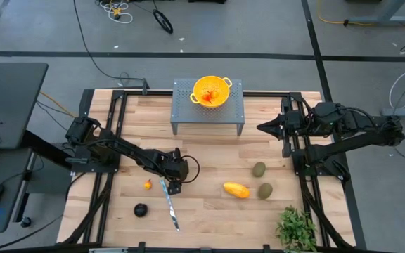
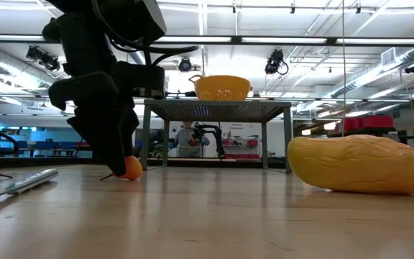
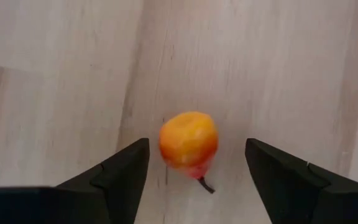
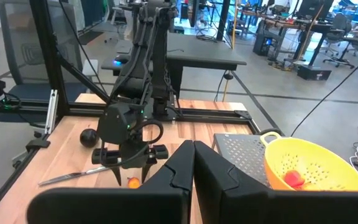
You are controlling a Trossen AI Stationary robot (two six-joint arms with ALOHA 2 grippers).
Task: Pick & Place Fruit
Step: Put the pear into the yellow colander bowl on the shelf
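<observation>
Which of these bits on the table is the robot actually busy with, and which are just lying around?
Part of the job:
- small orange fruit between the open left gripper fingers
- second orange fruit
- two green ovals
- yellow fruit
- dark fruit
- colander

Lying about:
- knife
- plant
- stand

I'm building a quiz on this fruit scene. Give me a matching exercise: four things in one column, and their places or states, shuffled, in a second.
Things:
1. small orange-red fruit with a dark stem
2. yellow perforated colander
3. dark near-black round fruit
4. right gripper

Places or states:
A. on top of the grey metal stand
B. fingers shut, parked beside the stand
C. lying on the wood between the left gripper's open fingers
D. on the table beside the slim silver knife

Pairs: 1-C, 2-A, 3-D, 4-B
</observation>
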